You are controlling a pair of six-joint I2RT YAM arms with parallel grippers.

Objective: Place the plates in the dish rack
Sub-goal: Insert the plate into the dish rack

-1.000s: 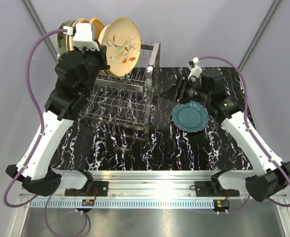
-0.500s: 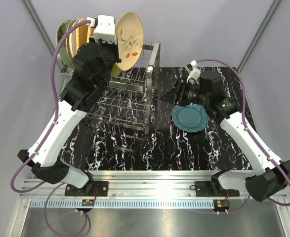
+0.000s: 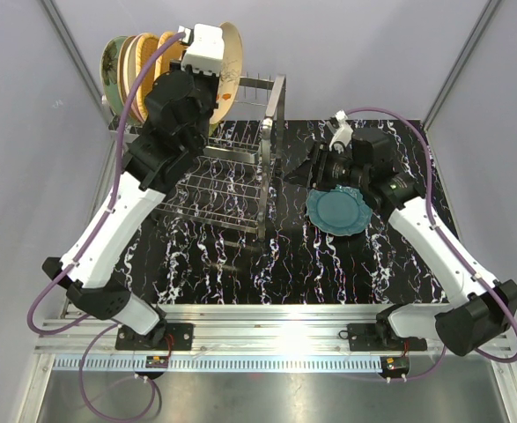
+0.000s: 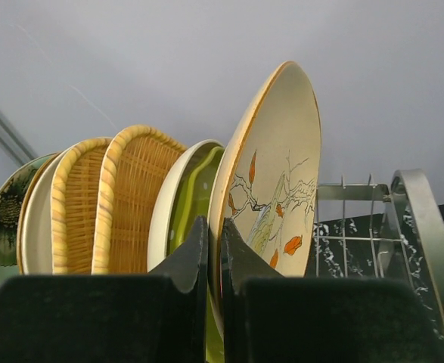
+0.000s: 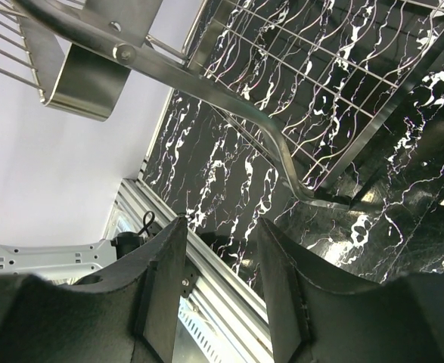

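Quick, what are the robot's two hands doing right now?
Left gripper: shut on the beige round plate, at its rim.
Right gripper: open, holding nothing.

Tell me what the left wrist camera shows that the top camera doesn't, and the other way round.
Only the left wrist view: how the shut left gripper pinches the rim of the beige round plate, with its painted branch and orange leaves seen close up. Only the top view: the teal scalloped plate lying flat on the black marbled table, with the open right gripper near its far-left edge. Both: the row of standing plates, including two orange woven wicker plates, on the silver wire dish rack.
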